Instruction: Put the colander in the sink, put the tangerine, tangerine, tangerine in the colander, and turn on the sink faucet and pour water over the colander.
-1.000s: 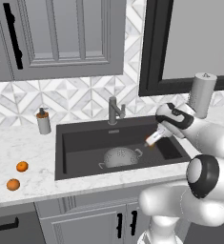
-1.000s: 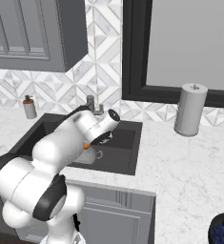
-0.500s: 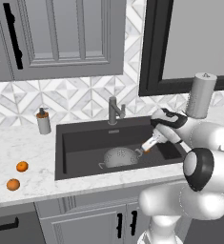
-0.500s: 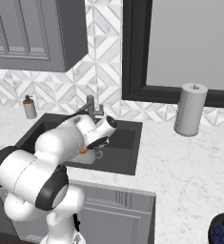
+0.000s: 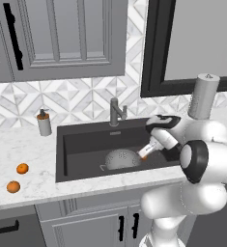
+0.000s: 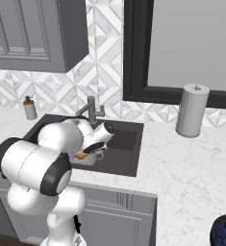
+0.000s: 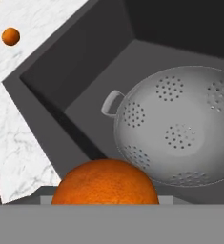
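The claw (image 5: 145, 155), closed on one tangerine (image 7: 105, 182), has come lower over the sink (image 5: 81, 140) and now hangs at the 3 o'clock rim of the empty colander (image 5: 123, 159), so the drop seems near, while two tangerines (image 5: 22, 168) wait on the worktop (image 5: 18, 149).

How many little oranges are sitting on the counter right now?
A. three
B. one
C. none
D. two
D: two tangerines lie on the counter left of the sink, and the gripper holds a third tangerine above the colander.
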Available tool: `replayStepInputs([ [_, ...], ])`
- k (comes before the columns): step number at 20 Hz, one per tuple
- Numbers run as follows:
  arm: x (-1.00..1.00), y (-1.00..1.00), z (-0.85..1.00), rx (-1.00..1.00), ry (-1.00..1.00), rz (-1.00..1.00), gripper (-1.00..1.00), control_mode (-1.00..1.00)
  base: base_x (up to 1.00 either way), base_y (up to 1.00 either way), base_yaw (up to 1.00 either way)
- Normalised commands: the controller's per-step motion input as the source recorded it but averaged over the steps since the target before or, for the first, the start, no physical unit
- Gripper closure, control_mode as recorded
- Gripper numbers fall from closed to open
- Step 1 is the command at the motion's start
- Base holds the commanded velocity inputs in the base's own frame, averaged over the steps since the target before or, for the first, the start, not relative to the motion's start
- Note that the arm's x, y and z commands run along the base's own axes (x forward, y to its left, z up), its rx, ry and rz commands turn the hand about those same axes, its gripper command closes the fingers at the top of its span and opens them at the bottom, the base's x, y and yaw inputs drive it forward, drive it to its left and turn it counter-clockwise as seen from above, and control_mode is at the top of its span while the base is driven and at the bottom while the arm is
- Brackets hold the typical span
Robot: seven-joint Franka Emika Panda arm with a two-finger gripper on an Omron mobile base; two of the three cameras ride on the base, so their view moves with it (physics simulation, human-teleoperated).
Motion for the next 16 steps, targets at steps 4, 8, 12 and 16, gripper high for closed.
replayStepInputs([
  [4, 0.20, 0.08, -0.27, 0.01, 0.08, 0.00, 1.00, -1.00, 0.00, 0.00, 0.00],
  [8, 0.17, 0.07, -0.23, 0.01, 0.09, 0.00, 1.00, -1.00, 0.00, 0.00, 0.00],
  [12, 0.21, 0.07, -0.27, 0.00, 0.09, 0.00, 1.00, -1.00, 0.00, 0.00, 0.00],
  [16, 0.20, 0.05, -0.23, 0.00, 0.05, 0.00, 1.00, -1.00, 0.00, 0.00, 0.00],
])
